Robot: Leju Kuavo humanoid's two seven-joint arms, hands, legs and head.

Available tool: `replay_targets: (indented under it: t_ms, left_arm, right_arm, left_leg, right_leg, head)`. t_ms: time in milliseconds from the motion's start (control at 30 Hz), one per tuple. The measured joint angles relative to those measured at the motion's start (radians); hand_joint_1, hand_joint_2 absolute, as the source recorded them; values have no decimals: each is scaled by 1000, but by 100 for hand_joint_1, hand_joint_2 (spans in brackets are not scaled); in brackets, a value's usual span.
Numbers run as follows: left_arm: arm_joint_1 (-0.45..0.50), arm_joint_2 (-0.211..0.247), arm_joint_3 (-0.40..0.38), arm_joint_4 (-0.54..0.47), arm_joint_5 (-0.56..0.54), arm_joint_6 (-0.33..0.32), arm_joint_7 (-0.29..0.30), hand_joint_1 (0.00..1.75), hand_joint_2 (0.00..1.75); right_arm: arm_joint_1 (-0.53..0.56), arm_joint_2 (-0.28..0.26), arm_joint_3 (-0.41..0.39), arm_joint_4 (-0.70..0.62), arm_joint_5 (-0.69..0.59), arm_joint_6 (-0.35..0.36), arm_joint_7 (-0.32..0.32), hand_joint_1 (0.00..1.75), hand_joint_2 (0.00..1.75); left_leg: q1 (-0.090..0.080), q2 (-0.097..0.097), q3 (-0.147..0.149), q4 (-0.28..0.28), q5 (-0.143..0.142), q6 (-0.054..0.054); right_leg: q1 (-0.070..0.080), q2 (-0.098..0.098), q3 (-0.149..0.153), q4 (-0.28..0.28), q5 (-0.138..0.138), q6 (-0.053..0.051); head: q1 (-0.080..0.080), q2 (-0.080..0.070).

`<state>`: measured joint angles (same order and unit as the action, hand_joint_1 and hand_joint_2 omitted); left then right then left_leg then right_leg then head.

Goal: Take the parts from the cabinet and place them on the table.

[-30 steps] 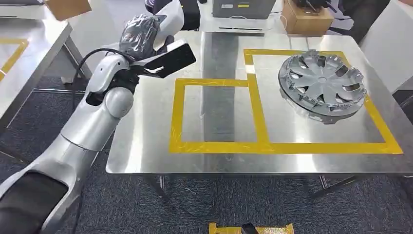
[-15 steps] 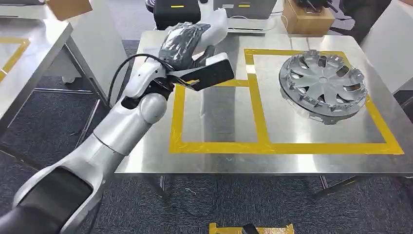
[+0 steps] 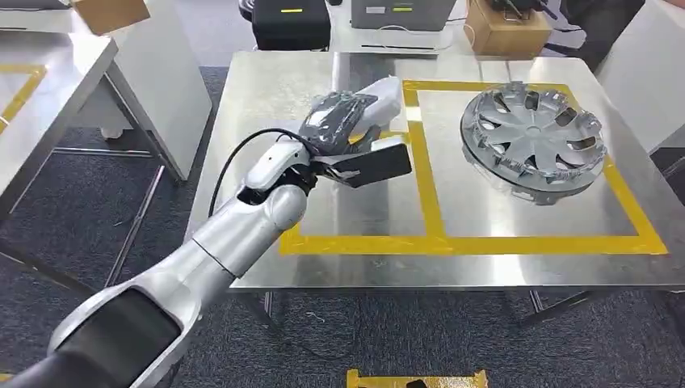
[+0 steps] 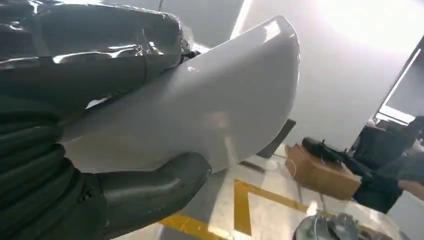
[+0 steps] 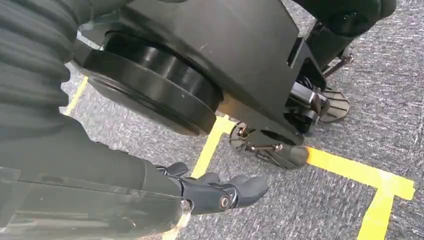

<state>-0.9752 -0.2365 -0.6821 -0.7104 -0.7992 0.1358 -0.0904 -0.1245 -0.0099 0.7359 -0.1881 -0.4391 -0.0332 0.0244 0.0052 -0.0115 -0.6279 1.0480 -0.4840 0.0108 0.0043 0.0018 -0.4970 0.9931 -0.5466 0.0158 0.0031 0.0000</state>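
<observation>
Left hand (image 3: 343, 121): fingers wrapped round the white part (image 3: 386, 93), held above the table (image 3: 266, 89), over the small yellow-taped square (image 3: 292, 194).
Right hand (image 5: 220, 192): hangs by the floor, fingers loosely curled, holding nothing.
Hubcap (image 3: 533, 133): already in the larger square.
Risk: the glossy curved shell may slip (few fingers visibly on it).
Risk: a high release may send it sliding across the tape.
</observation>
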Motion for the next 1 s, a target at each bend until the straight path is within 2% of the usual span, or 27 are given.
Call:
replay_targets:
  t_ms: [167, 400, 433, 767, 800, 1000]
  left_arm:
    - [31, 0, -13, 57, 2, 13, 8, 175, 175]
    - [41, 7, -23, 100, 1, 14, 18, 175, 175]
    - [41, 7, -24, 103, 1, 14, 18, 0, 175]
    - [42, 5, -39, 131, -14, 17, 33, 0, 175]
    - [42, 5, -40, 133, -14, 17, 33, 0, 0]
    - [41, 5, -46, 138, -27, 17, 37, 0, 0]
  right_arm:
    - [6, -1, 0, 0, 0, 0, 0, 0, 175]
    - [15, -7, 0, 0, -3, 0, 0, 0, 175]
    - [16, -8, 0, 0, -3, 0, 0, 0, 175]
    - [17, -8, 0, 0, -11, 0, 0, 0, 175]
    - [18, -8, 0, 0, -11, 0, 0, 0, 175]
    - [18, -8, 0, 0, -14, 0, 0, 0, 175]
  left_leg:
    - [0, 8, 0, 0, 0, 0]
    - [0, 11, 0, 0, 0, 0]
    - [0, 11, 0, 0, 0, 0]
    - [-1, 12, 1, 0, -1, 1]
    - [-1, 12, 1, 0, -1, 1]
    - [-1, 12, 1, 0, -1, 1]
  right_leg:
    - [0, 3, -1, 0, 1, 1]
    - [0, 5, -1, 0, 1, 1]
    - [0, 5, -1, 0, 1, 1]
    - [0, 6, -1, 0, 1, 2]
    - [0, 6, -1, 0, 1, 2]
    - [0, 6, -1, 0, 2, 2]
  head:
    - [0, 0]
    - [0, 0]
    - [0, 0]
    - [0, 0]
    - [0, 0]
    - [0, 0]
